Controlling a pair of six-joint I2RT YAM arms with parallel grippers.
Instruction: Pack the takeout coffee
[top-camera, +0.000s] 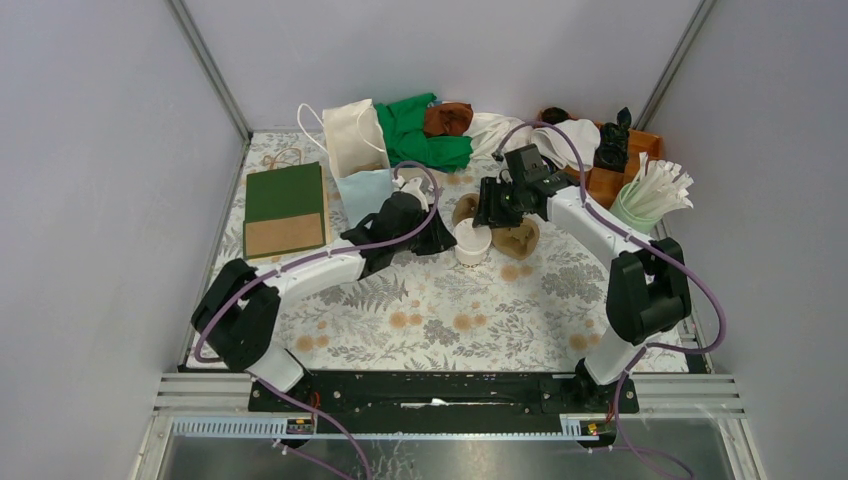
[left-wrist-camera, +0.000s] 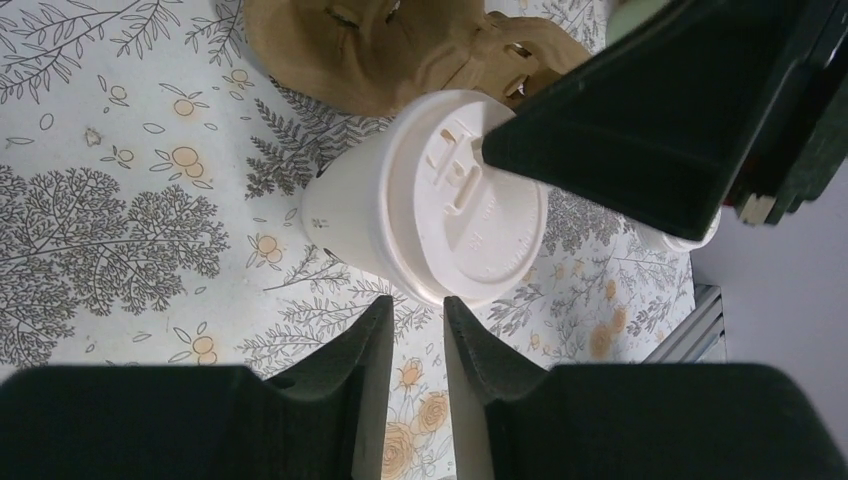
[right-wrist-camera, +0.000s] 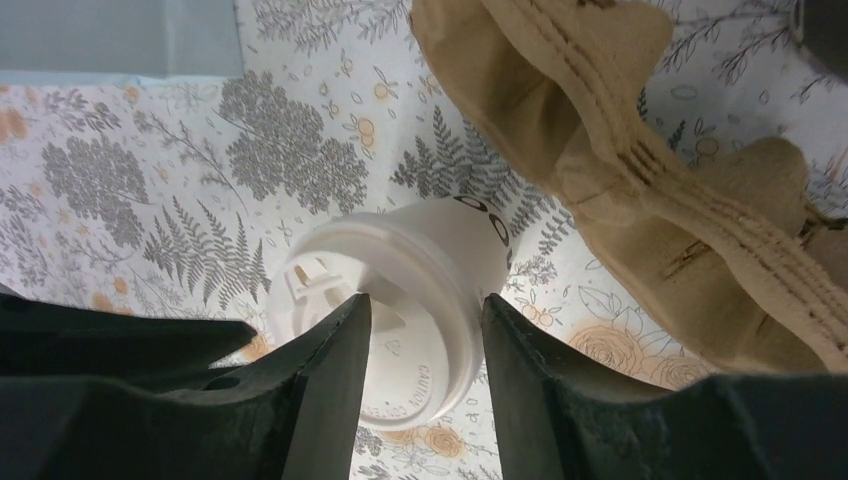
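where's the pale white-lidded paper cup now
The cup stands mid-table in the top view, between the left gripper and right gripper, beside the brown pulp tray.

The lidded takeout coffee (top-camera: 472, 243) stands upright between my two arms on the floral desk (top-camera: 440, 320).
My left end effector (top-camera: 443, 240) sits just left of it. My right end effector (top-camera: 489, 216) hangs at its far right edge, beside the brown pulp tray (top-camera: 522, 240). Further back lie a white paper bag (top-camera: 350, 140), a green cloth (top-camera: 425, 140) and a green-and-brown paper bag. A cup of white sticks (top-camera: 655, 192) stands at the right.
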